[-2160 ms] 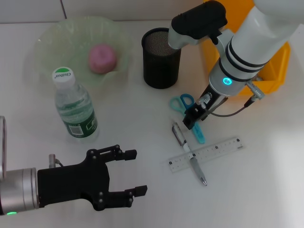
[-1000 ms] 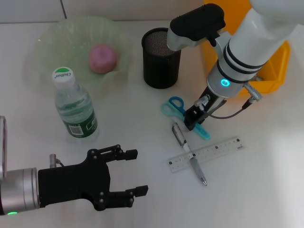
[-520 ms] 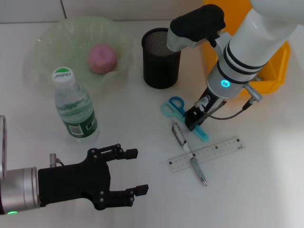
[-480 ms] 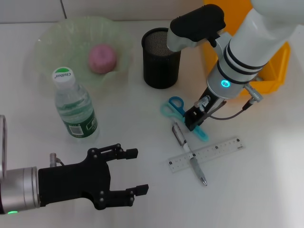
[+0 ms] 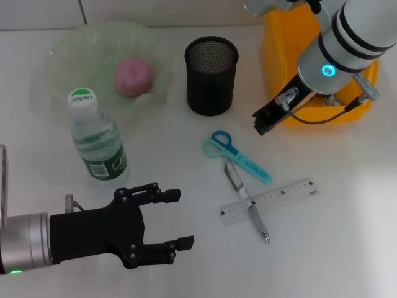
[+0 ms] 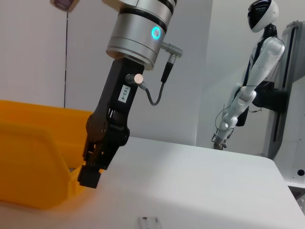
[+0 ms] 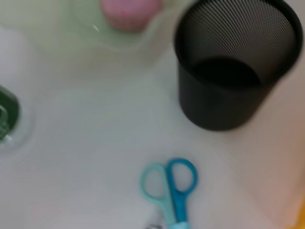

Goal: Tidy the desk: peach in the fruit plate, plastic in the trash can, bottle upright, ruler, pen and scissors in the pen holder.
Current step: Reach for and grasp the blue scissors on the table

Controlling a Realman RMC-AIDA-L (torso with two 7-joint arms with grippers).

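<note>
Scissors [image 5: 234, 155] lie flat on the desk [image 5: 347, 236] in my head view, handle loops toward the pen holder [image 5: 211, 74], covered blade running away toward the ruler [image 5: 268, 202]. A pen [image 5: 247, 202] lies just beside them, crossing over the ruler. The peach [image 5: 133, 76] sits in the fruit plate [image 5: 68, 49], and the bottle [image 5: 97, 138] stands upright near that plate. My right gripper [image 5: 268, 118] hangs above the desk beside the trash can [image 5: 291, 68], holding nothing; I cannot tell how wide it is. My left gripper [image 5: 170, 218] hovers low at the near edge, fingers spread wide, empty.

From the left wrist I see the right gripper [image 6: 97, 164] side-on next to the yellow trash can [image 6: 28, 162], something the head view gives only from above.

The right wrist alone looks straight into the pen holder [image 7: 233, 62]: I see only its dark mesh inside. Below it lie the scissors [image 7: 169, 188], loops toward the holder, with the peach [image 7: 128, 12] in the fruit plate [image 7: 95, 38].
</note>
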